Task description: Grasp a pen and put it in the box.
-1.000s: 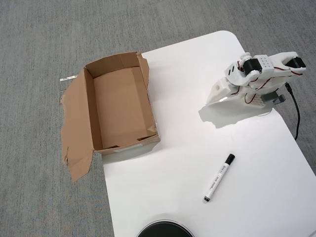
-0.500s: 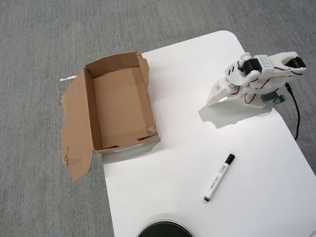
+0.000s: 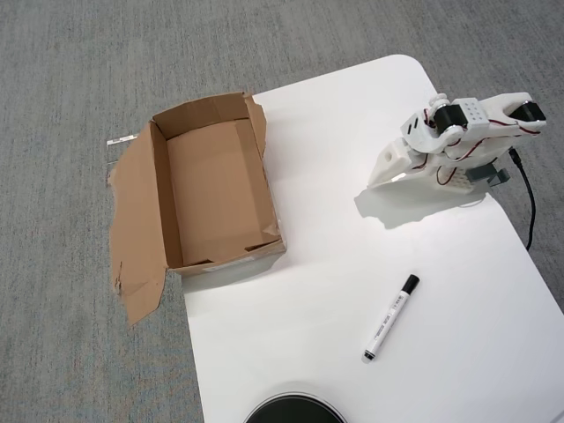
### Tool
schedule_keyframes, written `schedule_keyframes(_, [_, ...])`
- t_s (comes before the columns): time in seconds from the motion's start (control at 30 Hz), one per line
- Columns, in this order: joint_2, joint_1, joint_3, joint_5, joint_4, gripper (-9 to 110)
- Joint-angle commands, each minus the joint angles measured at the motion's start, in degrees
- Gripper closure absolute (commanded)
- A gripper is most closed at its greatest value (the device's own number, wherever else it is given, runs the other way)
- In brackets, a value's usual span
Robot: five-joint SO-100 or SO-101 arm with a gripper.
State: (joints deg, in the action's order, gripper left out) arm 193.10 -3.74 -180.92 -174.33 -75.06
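In the overhead view, the pen (image 3: 390,318) lies flat and slanted on the white worktop (image 3: 352,220), well apart from the box (image 3: 141,216), which stands open at the worktop's left edge, its wide flap spread over the grey carpet (image 3: 70,88). The white arm (image 3: 458,141) sits folded at the right; whether its jaws are wide or narrow cannot be told.

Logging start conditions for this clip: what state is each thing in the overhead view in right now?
Slim white marker pen with black cap: capped, lying flat on the white table, untouched.
Brown cardboard box: open, empty, one wide flap spread flat, partly overhanging the table's left edge.
White arm's gripper: folded at rest, holding nothing; jaws unclear.
Black round object: cut off by the bottom edge.
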Motion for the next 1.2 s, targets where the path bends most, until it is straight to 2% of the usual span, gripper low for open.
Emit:
schedule_keyframes(0.0, [3.34, 0.22, -1.54, -0.31, -0.35, 99])
schedule_keyframes(0.2, [3.34, 0.31, 0.75, -0.31, -0.18, 99])
schedule_keyframes(0.83, [2.11, 0.31, 30.81, -0.22, -0.26, 100])
schedule_keyframes(1.0, [-8.35, 0.4, 41.44, -0.22, -0.26, 100])
schedule_keyframes(1.17, [-23.82, 0.4, 59.46, -0.22, -0.26, 100])
